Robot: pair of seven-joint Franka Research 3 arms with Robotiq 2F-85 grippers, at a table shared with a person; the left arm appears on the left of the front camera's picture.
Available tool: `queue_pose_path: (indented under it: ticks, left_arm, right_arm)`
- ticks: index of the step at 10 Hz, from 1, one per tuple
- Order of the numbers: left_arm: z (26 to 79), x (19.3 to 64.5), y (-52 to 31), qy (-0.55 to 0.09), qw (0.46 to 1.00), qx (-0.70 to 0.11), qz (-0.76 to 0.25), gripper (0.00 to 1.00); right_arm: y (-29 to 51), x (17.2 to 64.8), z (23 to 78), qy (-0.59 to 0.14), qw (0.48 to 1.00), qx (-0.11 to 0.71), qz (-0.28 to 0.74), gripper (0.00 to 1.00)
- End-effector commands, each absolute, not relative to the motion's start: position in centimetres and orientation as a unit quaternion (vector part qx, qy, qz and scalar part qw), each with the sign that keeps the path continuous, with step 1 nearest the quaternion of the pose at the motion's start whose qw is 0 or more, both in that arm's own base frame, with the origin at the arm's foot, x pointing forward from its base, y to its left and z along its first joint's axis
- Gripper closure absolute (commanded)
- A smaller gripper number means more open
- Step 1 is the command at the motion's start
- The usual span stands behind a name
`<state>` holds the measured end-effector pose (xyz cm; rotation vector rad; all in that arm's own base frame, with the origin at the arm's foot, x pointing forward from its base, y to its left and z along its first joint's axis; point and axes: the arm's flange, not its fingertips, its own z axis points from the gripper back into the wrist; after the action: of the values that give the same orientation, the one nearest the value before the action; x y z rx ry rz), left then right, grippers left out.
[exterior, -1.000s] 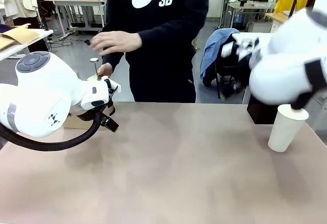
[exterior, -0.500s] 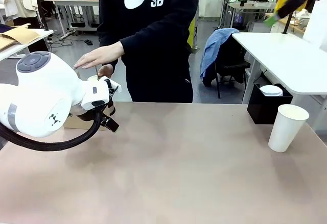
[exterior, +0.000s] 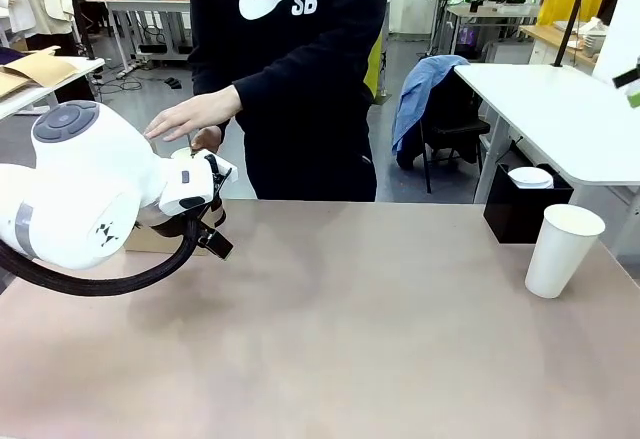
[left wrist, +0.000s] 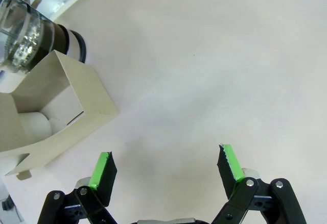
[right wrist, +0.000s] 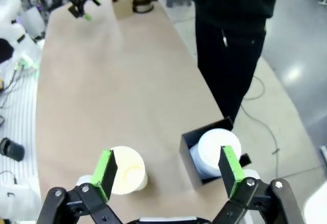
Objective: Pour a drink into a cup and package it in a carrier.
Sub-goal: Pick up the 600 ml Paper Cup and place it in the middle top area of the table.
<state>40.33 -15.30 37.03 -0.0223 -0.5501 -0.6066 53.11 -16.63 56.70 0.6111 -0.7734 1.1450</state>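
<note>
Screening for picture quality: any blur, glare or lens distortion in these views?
Front view: evenly lit; the tall white paper cup is sharp. Left wrist view: bright reflections on the clear glass pitcher. Right wrist view: wide-angle stretch.

From the front, my own left arm point(exterior: 85, 194) is covering nearly all of the carrier point(exterior: 148, 242), only a brown sliver is peeking out. In my left wrist view the left edge is chopping the carrier off, the top corner is cutting the pitcher point(left wrist: 23, 35), and something white point(left wrist: 34, 124) is sitting in one slot, can't tell what. Over on my right wrist view, a pad point(right wrist: 106, 169) of my right hand point(right wrist: 166, 170) is overlapping the cup point(right wrist: 129, 173).
</note>
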Motion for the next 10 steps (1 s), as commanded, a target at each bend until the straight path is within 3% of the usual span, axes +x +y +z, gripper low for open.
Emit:
queue_pose_path:
  ticks: [1, 5, 7, 10]
  left_arm:
    - [37.0, 40.3, -15.2, -0.268, 0.917, -0.012, -0.294, 0.0]
    - [37.0, 40.3, -15.2, -0.268, 0.917, -0.012, -0.294, 0.0]
    - [37.0, 40.3, -15.2, -0.268, 0.917, -0.012, -0.294, 0.0]
    - [37.0, 40.3, -15.2, -0.268, 0.917, -0.012, -0.294, 0.0]
  right_arm:
    - [-14.9, 52.4, 59.3, -0.348, 0.729, 0.262, 0.529, 0.0]
    - [-15.5, 52.9, 58.2, -0.352, 0.721, 0.272, 0.53, 0.0]
    - [-20.8, 51.4, 50.7, -0.465, 0.676, 0.317, 0.476, 0.0]
    - [-24.4, 47.1, 41.5, -0.541, 0.637, 0.337, 0.433, 0.0]
